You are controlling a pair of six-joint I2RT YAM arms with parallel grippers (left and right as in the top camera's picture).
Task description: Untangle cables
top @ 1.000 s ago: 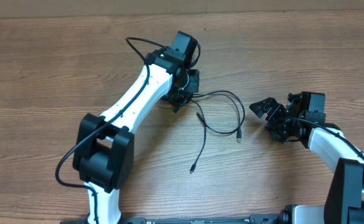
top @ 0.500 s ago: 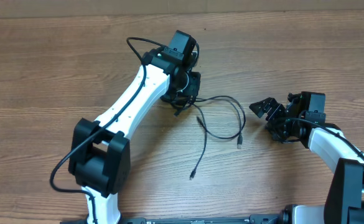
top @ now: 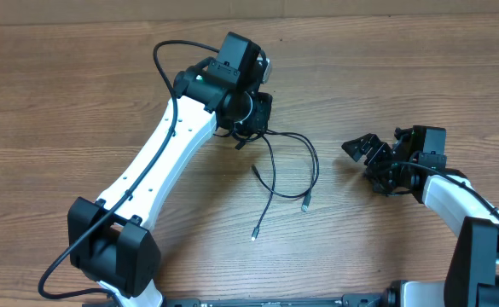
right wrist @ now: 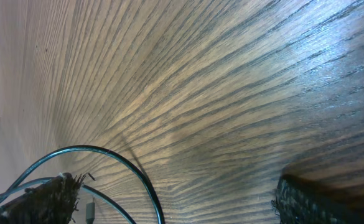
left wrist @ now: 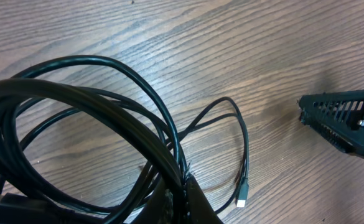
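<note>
Thin black cables [top: 316,164] trail across the wooden table from my left gripper [top: 251,130]. That gripper is shut on the bunched part of the cables. Two loose ends lie to the lower right, one with a plug [top: 305,203], the other at the front [top: 254,234]. In the left wrist view the cables [left wrist: 126,106] loop in several strands into the shut jaws [left wrist: 185,190], and a plug end [left wrist: 241,202] lies on the wood. My right gripper [top: 362,153] is open and empty, to the right of the cables. Its wrist view shows a cable arc [right wrist: 132,168] between the spread fingers [right wrist: 175,196].
The table is brown wood [top: 78,94]. The left arm's own thicker black wire [top: 159,60] arcs above the arm. The right gripper's finger [left wrist: 346,118] shows at the right of the left wrist view.
My left gripper has moved left and a little back, dragging the cables and their loose ends to the left. The right arm has not moved.
</note>
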